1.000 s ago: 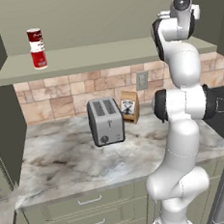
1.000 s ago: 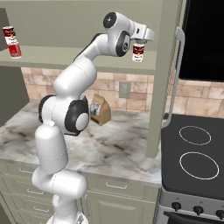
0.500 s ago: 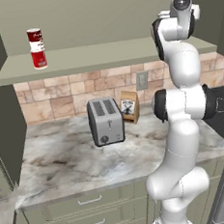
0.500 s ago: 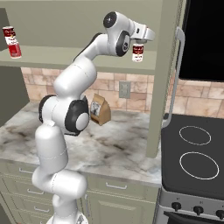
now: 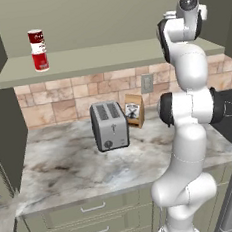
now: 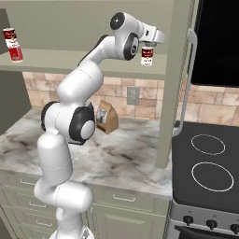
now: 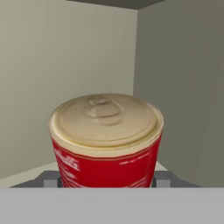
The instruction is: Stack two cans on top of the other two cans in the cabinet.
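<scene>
A red-and-white soup can (image 6: 147,56) hangs upright just above the cabinet shelf (image 6: 93,65) at its right end, gripped at the sides by the gripper (image 6: 148,46), jaws closed on it. Far left on the shelf stand two stacked cans (image 5: 39,50). Below, a toaster (image 5: 109,125) and a paper bag (image 5: 134,111) sit on the marble counter (image 5: 68,168).

In the hand view the soup can (image 7: 105,140) runs off below, its lower half cut away, and the finger tips (image 7: 51,179) are little more than grey stubs poking out beside it. From the left base view the arm's own head blocks the gripper, so whether the pads touch the can I cannot tell there. Over on the far end of the cabinet (image 5: 107,58), the stacked cans (image 5: 38,50) are too small to read their labels.
</scene>
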Tool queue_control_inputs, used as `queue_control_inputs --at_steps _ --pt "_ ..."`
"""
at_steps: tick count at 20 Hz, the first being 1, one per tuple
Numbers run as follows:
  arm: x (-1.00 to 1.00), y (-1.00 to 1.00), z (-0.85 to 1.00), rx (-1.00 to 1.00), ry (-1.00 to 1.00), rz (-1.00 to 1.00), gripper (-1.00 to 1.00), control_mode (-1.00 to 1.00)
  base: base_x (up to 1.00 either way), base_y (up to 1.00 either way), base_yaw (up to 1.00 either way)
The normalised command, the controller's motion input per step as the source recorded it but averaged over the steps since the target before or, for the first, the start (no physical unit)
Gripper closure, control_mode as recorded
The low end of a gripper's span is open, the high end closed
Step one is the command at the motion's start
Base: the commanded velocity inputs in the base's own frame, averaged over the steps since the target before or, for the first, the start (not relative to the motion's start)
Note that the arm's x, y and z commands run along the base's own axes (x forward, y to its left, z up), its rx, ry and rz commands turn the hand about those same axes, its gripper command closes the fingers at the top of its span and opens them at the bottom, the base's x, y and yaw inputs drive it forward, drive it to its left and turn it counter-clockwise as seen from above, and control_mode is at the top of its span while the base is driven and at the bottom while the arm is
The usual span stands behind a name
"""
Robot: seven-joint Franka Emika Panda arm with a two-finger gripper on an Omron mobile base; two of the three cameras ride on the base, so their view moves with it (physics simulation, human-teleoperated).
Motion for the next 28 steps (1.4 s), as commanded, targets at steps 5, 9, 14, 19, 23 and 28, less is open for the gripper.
queue_control_inputs --at_steps 5,9,14,19,23,28 --pt "-0.02 0.0 0.01 0.0 0.0 0.0 1.0 -1.0 0.0 0.0 0.0" --pt "-0.05 0.0 0.0 0.0 0.0 0.0 1.0 -1.0 0.0 0.0 0.0" --pt "0.0 0.0 0.09 0.0 0.0 0.0 1.0 -1.0 0.0 0.0 0.0" --pt "-0.12 0.0 0.03 0.0 0.0 0.0 1.0 -1.0 0.0 0.0 0.0" --pt "-0.21 0.02 -0.01 0.0 0.02 0.0 1.0 -1.0 0.0 0.0 0.0" --pt "-0.03 0.04 -0.08 0.0 0.01 0.0 1.0 -1.0 0.0 0.0 0.0"
